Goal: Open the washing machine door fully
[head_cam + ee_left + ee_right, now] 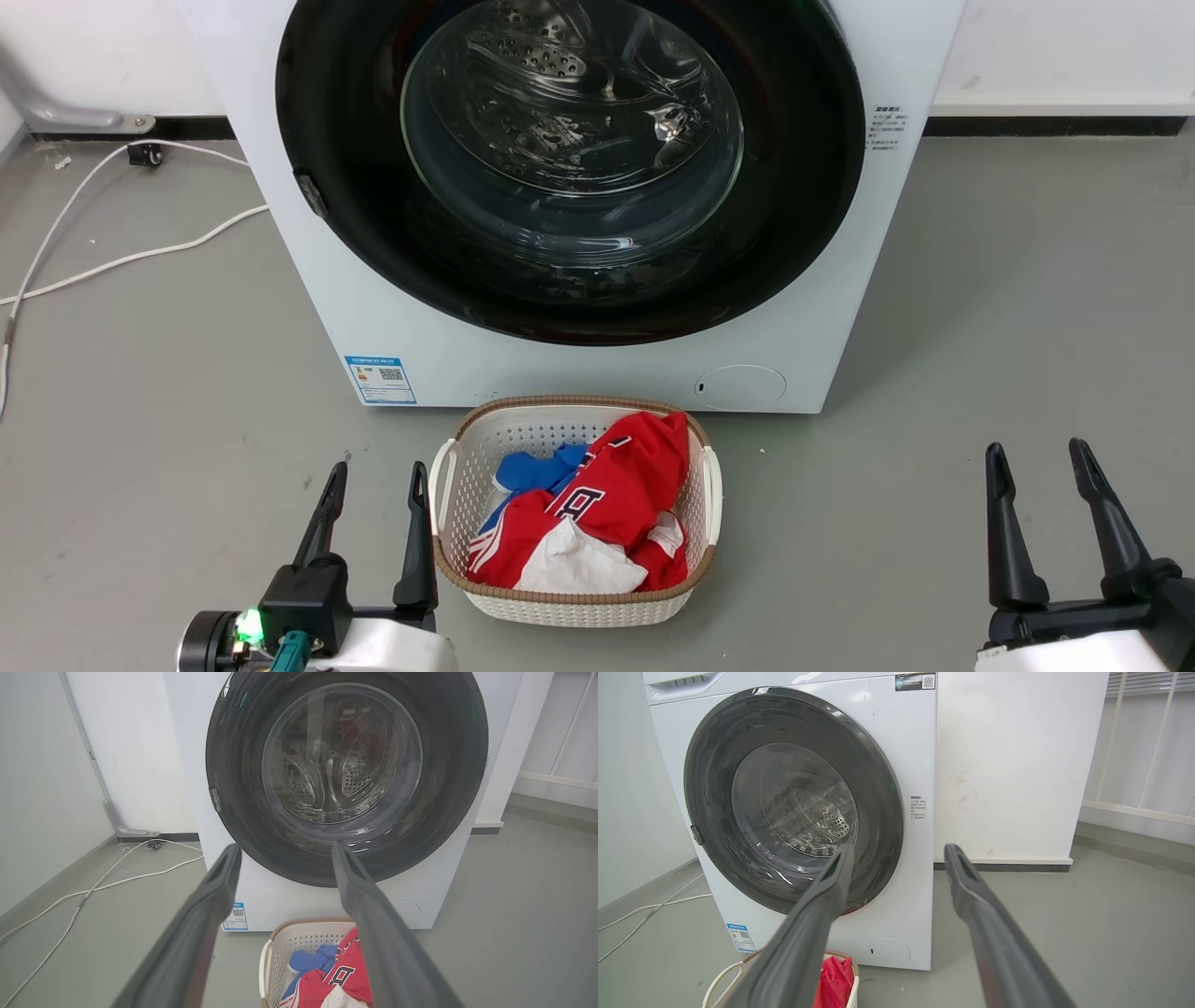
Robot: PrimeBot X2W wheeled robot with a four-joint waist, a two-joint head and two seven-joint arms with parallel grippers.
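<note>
Grey floor (1027,280), white wall (1074,47); washing machine door (569,168) closed; left hand (378,471), right hand (1038,448) spread, empty.

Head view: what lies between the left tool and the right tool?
A white laundry basket of red, blue and white clothes on the floor, seen in the head view.

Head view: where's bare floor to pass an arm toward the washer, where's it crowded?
Bare floor right of the basket and washing machine. Left side bare up to the cables. Crowded: basket sits under the washing machine door.
</note>
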